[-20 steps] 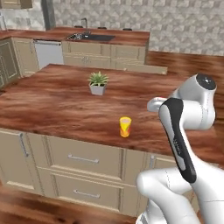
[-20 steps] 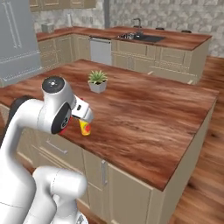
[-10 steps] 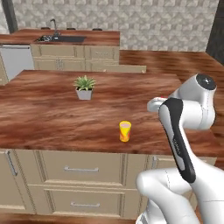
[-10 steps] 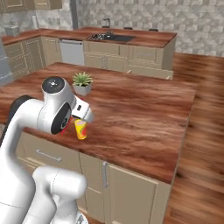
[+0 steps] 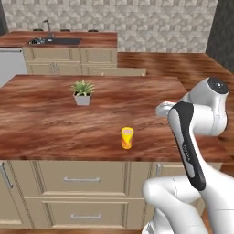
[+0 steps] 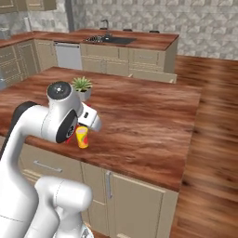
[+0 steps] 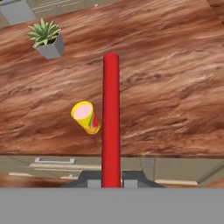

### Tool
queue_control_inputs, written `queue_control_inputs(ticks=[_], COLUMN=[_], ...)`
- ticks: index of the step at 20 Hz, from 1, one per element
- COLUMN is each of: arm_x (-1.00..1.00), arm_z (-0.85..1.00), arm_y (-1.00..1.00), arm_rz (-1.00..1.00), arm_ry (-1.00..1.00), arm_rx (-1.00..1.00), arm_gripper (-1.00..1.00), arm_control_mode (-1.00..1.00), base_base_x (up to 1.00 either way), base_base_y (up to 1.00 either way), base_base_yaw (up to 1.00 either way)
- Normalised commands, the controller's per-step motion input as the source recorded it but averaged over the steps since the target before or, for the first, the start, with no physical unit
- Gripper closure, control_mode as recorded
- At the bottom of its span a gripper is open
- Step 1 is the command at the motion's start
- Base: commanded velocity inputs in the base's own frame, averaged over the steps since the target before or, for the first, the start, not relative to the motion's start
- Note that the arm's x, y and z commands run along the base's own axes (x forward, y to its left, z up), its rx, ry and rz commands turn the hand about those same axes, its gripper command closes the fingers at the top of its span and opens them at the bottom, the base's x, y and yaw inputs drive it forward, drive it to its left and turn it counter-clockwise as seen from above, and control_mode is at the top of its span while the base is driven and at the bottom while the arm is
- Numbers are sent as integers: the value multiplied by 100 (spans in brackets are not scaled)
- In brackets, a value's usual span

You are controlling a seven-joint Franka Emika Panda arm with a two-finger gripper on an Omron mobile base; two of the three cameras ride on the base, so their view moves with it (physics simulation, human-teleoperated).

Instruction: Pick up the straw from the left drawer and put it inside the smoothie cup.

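Between the closed fingertips of the gripper (image 7: 111, 181), the straw (image 7: 111, 127) is held, projecting over the wooden island counter (image 7: 175, 100). The smoothie cup (image 7: 86, 117) stands just beside it, near the counter's front edge, with the potted plant (image 7: 47, 40) well apart. The straw tip should be centred above the cup mouth and lowered vertically before release.
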Motion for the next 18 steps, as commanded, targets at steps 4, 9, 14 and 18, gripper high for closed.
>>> queue_control_inputs(ticks=[4,9,14,18], arm_x=[0,0,0,0], arm_z=[0,0,0,0], arm_y=[0,0,0,0], arm_rz=[0,0,0,0], arm_ry=[0,0,0,0], arm_rx=[0,0,0,0], arm_gripper=[100,100,100,100], arm_control_mode=[100,100,100,100], base_base_x=[4,26,29,34], base_base_y=[36,53,39,25], base_base_yaw=[-10,-18,-21,-20])
